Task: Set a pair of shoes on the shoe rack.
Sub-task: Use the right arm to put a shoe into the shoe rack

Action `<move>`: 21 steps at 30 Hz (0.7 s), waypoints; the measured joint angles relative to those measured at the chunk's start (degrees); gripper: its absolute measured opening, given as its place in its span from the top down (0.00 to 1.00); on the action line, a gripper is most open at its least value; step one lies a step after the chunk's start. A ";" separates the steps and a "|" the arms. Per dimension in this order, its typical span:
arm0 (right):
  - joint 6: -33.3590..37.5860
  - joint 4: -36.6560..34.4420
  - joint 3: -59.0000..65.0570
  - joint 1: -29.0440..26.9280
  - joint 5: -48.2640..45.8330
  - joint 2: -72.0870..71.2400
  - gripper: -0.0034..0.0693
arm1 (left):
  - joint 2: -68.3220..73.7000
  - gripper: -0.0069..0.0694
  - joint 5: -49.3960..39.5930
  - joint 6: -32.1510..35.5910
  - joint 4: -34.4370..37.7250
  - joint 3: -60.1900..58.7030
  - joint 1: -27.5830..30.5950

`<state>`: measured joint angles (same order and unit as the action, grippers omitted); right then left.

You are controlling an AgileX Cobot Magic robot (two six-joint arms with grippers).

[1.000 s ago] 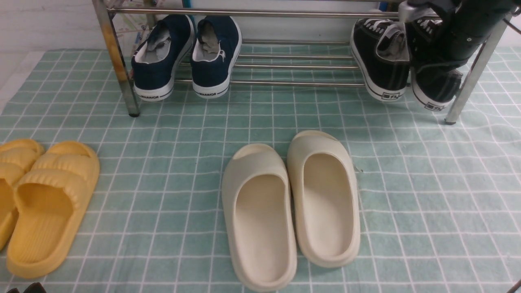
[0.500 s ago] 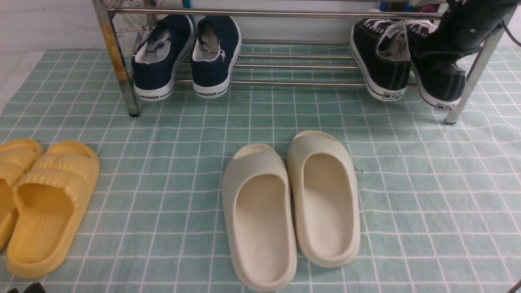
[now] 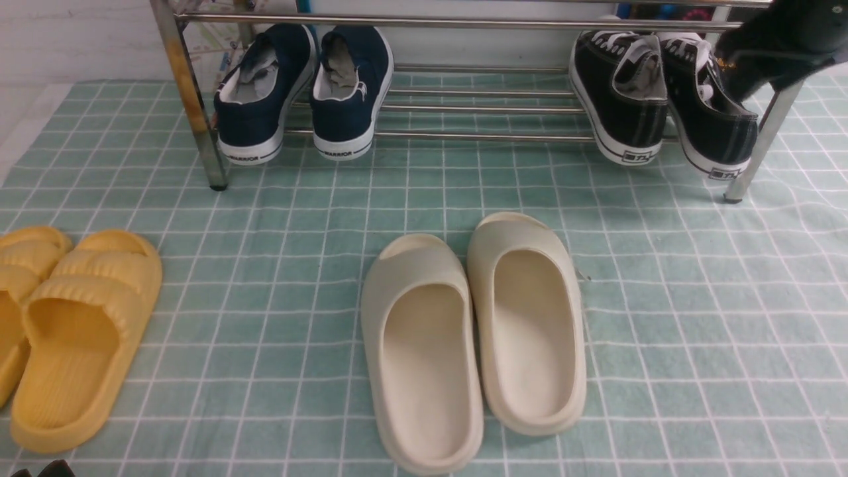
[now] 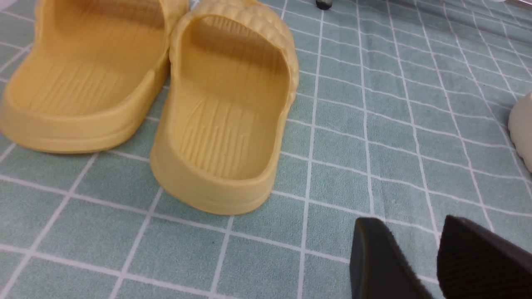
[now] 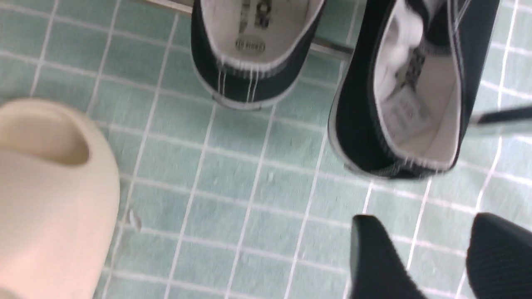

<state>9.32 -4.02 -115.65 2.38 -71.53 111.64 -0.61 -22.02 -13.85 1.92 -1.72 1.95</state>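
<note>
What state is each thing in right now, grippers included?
shoe rack: upright on the checked cloth.
black canvas sneakers: on the rack's lower shelf, right end, heels out, not held.
navy slip-on sneakers: on the lower shelf, left end, heels out.
cream slides: side by side on the cloth, soles down.
yellow slides: side by side on the cloth, soles down.
left gripper: open, empty.
right gripper: open, empty.

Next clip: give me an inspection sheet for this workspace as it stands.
Surface: green checked cloth, flat.
Job's things: pair of black sneakers, heels toward the camera, on the shoe rack, lower bars, right end.
Clutter: navy sneakers on the rack's left end; cream slides and yellow slides on the cloth.
Tools: left tool open, empty; right tool open, empty, near the black sneakers.
Cables: nothing seen.
Surroundings: white wall behind the rack.
</note>
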 joint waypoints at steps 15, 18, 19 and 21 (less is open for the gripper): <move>-0.07 1.10 22.19 -0.06 19.88 -3.59 0.96 | 0.00 0.60 0.00 0.00 0.00 0.00 0.00; -1.03 2.56 22.20 -0.06 25.29 -1.11 0.96 | 0.00 0.60 0.00 0.00 0.00 0.00 0.00; -1.84 3.41 22.25 -0.06 27.07 -0.55 0.96 | 0.00 0.60 0.00 0.00 0.00 0.00 0.00; -4.03 4.97 22.25 -0.06 29.13 0.01 0.96 | 0.00 0.60 0.00 0.00 0.00 0.00 0.00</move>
<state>5.28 0.95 -93.40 2.33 -42.39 111.64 -0.61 -22.02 -13.85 1.92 -1.72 1.95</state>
